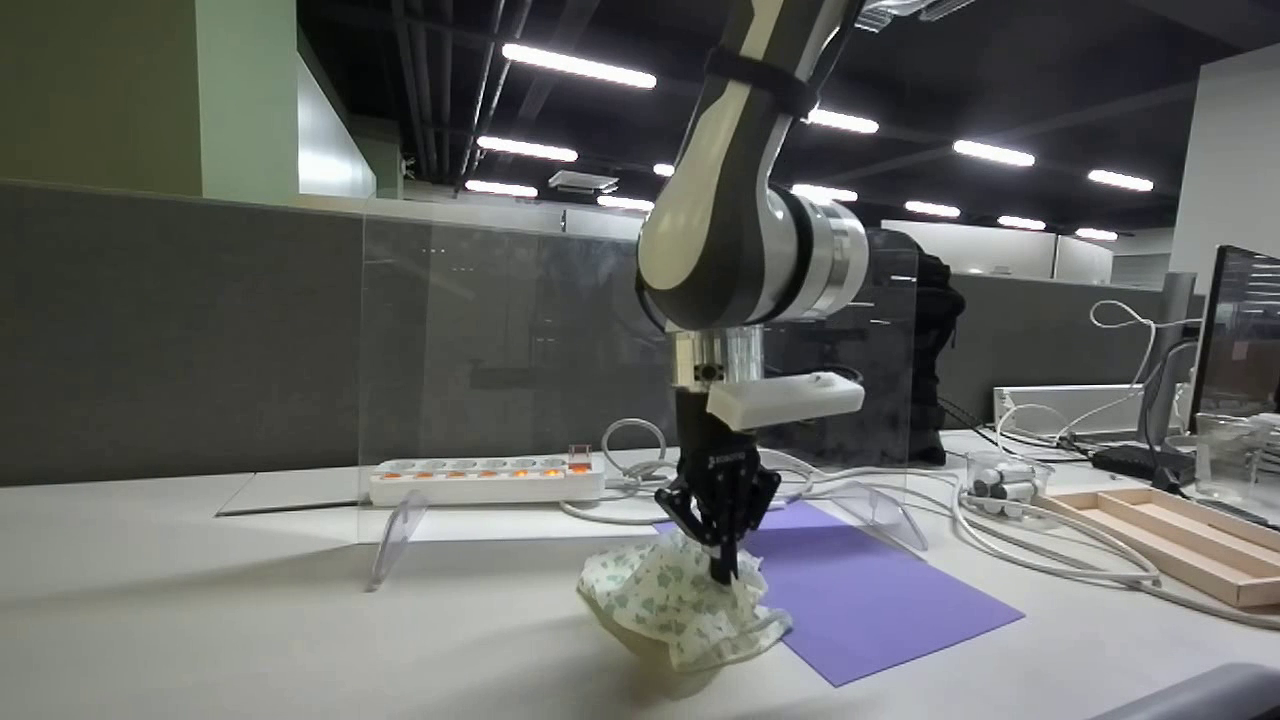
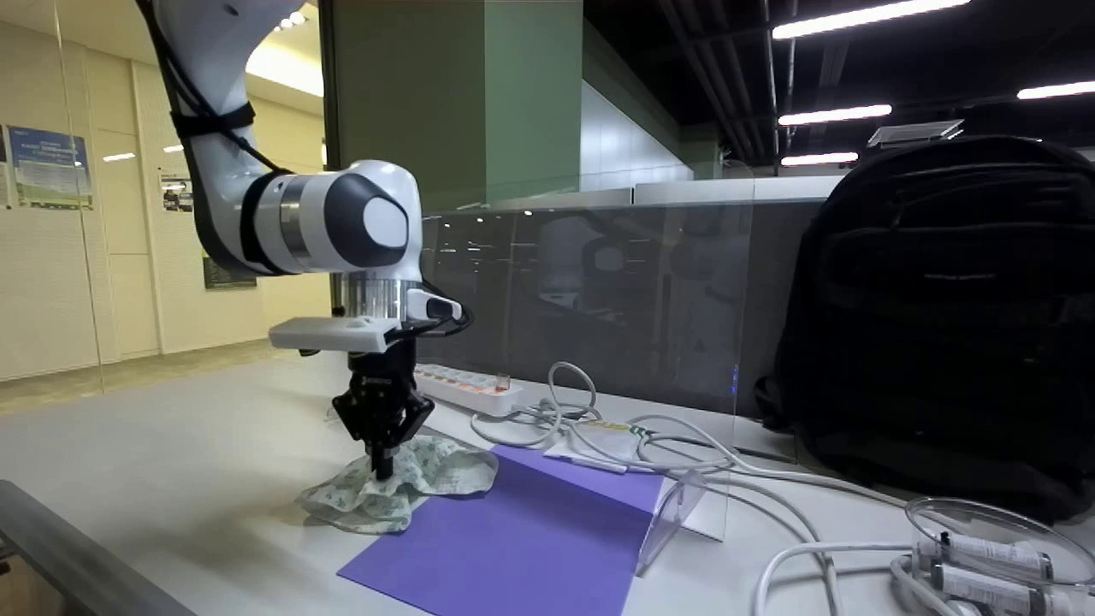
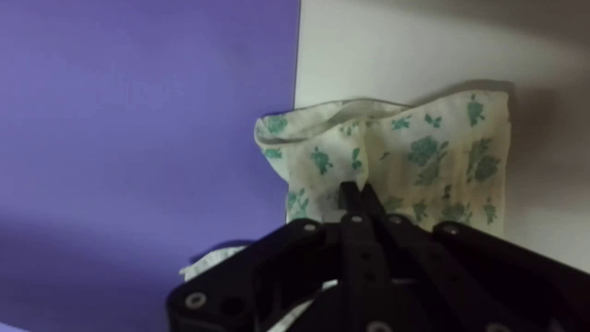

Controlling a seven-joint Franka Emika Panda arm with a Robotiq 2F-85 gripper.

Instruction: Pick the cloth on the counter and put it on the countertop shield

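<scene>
In both exterior views I record the clear countertop shield (image 1: 580, 370), upright; the wrist view shows a fold of the cloth (image 3: 433, 159) entering my gripper (image 3: 358, 190). Jaws nearly closed, pinching that fold. The crumpled cloth spans the surface (image 1: 180, 630) and an edge of the purple sheet (image 1: 880, 600); the fold points up the wrist view, long axis indeterminable.

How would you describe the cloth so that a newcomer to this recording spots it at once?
On the light counter, find the purple sheet. Overlapping its edge, with a fold pinched in the gripper, is the cloth. Its crumpled, pale fabric printed with green flowers sets it apart from the plain sheet.
</scene>
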